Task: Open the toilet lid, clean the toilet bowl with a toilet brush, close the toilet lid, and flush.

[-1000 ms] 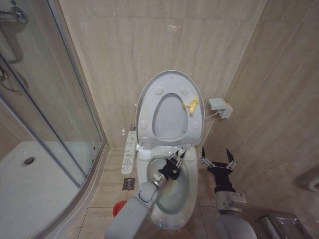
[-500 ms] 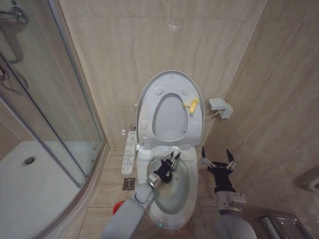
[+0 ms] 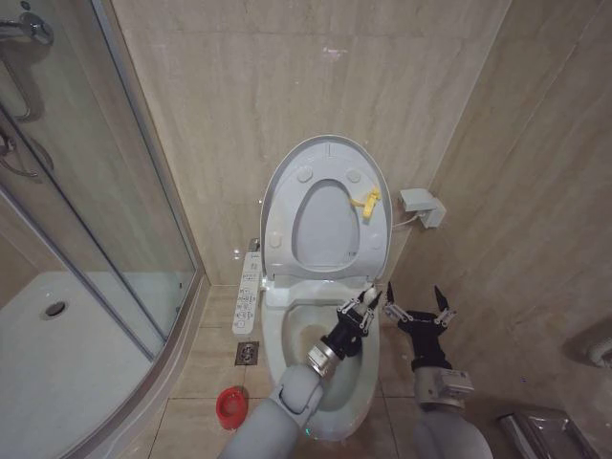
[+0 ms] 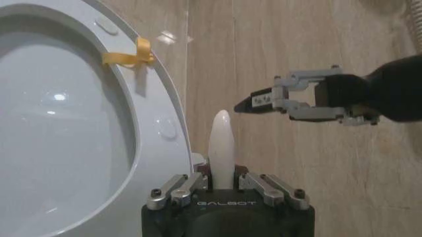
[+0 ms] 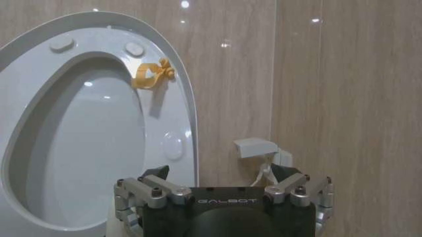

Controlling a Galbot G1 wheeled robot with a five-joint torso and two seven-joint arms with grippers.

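The toilet lid [image 3: 326,149] stands upright against the wall, with the seat ring [image 3: 279,225] raised against it and a yellow loop tag [image 3: 365,203] at the edge. Below them the toilet bowl [image 3: 279,335] is uncovered, white with a yellowish inside. My left gripper [image 3: 361,311] hangs over the bowl's right rim, shut on the thin white handle of the toilet brush [image 4: 221,143]; the bristle head is hidden. Its round red holder [image 3: 229,406] sits on the floor left of the bowl. Just to the right, my right gripper [image 3: 418,304] is open and holds nothing.
A curved glass shower enclosure [image 3: 105,239] takes up the left side. The side button panel [image 3: 249,292] and a floor drain [image 3: 247,353] lie left of the toilet. A white box [image 3: 421,206] is fixed to the tiled wall close on the right.
My left gripper has swung with the brush from the bowl's left middle across to its right rim, close to the right gripper. The right arm has not moved.
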